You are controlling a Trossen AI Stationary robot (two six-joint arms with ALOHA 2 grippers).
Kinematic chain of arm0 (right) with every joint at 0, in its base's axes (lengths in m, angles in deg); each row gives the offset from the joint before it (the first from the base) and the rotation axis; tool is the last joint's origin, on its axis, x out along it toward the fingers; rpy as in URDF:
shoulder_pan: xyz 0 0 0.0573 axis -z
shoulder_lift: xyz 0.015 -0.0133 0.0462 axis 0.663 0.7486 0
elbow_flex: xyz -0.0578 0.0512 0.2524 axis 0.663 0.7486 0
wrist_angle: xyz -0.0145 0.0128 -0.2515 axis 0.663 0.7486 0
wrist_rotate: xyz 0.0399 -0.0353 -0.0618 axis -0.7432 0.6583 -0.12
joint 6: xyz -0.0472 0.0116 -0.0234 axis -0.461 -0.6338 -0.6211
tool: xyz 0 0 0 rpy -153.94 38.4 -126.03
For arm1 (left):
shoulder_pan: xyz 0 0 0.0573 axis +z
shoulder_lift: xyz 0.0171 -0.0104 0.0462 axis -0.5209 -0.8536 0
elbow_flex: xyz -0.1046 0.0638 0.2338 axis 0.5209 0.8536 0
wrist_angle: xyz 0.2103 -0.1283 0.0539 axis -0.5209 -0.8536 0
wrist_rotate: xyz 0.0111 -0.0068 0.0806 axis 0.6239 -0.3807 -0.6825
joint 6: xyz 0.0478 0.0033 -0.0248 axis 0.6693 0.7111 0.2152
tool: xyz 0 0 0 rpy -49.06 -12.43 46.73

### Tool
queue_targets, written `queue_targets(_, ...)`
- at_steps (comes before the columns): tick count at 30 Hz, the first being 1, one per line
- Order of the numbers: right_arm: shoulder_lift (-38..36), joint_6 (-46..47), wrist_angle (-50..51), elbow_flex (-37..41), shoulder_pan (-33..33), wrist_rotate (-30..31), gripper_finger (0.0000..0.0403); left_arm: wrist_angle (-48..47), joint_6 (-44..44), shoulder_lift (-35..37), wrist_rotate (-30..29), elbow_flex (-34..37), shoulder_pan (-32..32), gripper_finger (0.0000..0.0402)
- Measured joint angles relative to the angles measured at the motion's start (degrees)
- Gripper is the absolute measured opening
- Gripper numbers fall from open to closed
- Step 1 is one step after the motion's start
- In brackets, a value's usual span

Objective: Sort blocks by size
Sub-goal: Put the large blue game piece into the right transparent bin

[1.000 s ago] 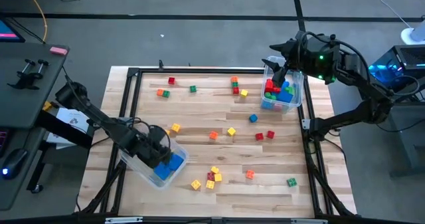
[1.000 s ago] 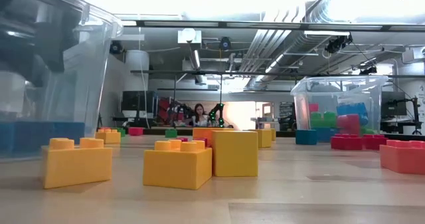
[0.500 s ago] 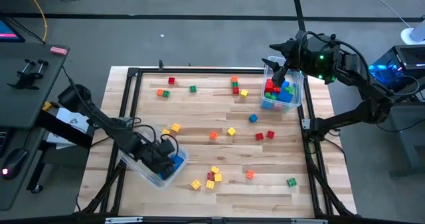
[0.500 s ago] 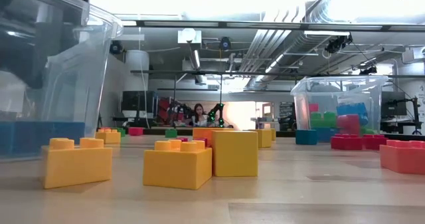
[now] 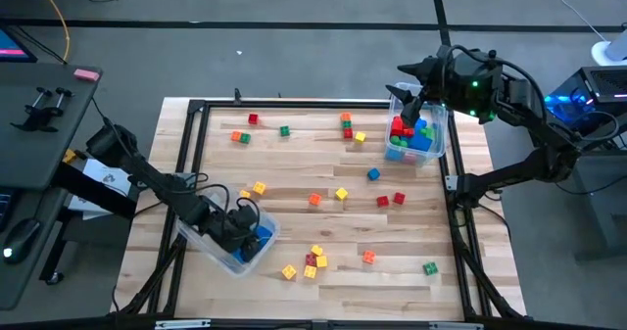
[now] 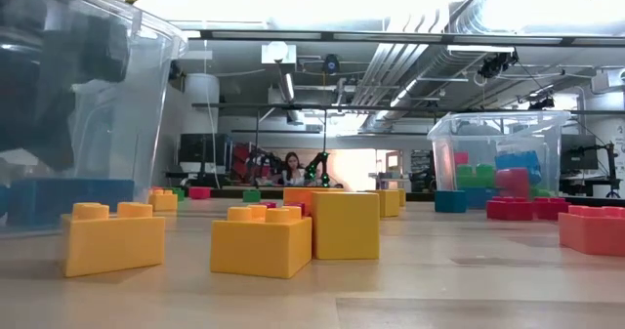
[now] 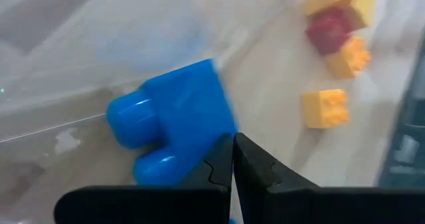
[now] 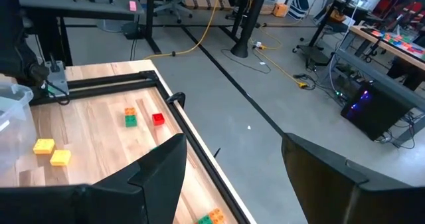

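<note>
A: Currently, item 1, left gripper (image 5: 242, 234)?
B: Down inside clear bin (image 5: 201, 234) at near-left corner of surface (image 5: 323, 271). Fingers (image 7: 252, 167) pressed together, nothing between them; blue brick (image 7: 176, 121) just beside the tips, touching or not can't tell.

A: Item 2, right gripper (image 5: 409, 107)?
B: Above rim of 2nd clear bin (image 5: 439, 139) at far-right edge. Fingers (image 8: 163, 164) spread apart, nothing held.

A: Blocks, binned?
B: Left bin: blue bricks only. Right bin: red, green, blue bricks (image 5: 411, 134).

A: Blocks, loose?
B: Scattered over surface. Yellow/red cluster (image 5: 313, 259) near front, just beside left bin. Orange + green pair (image 5: 243, 137) far left w/ red one (image 5: 254, 119) near. Red pair (image 5: 390, 200) mid-right. Green single (image 5: 430, 267) front right. Low view: yellow bricks (image 6: 264, 239) closest to camera.
</note>
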Motion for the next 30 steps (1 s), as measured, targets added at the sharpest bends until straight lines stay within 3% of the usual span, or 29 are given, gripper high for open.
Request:
queue_targets(10, 0.0, 0.0, -1.9, 0.0, 0.0, 0.0, 0.0245, -4.1, -2.4, 0.2, -1.3, 1.3, 0.0, 0.0000)
queue_targets(14, 0.0, 0.0, -2.0, 0.0, 0.0, 0.0, 0.0245, -9.0, -3.8, 0.2, 0.8, -0.4, 0.1, 0.0000)
queue_targets(24, 0.0, -0.4, -2.0, 0.0, 0.0, 0.0, 0.0245, -32.3, -0.2, 0.0, 7.1, -9.7, 0.0, 0.0000)
queue_targets(30, 0.0, -0.5, -1.9, 0.0, 0.0, 0.0, 0.0245, -40.0, 0.9, 0.5, 12.3, -13.4, 0.6, 0.0000)
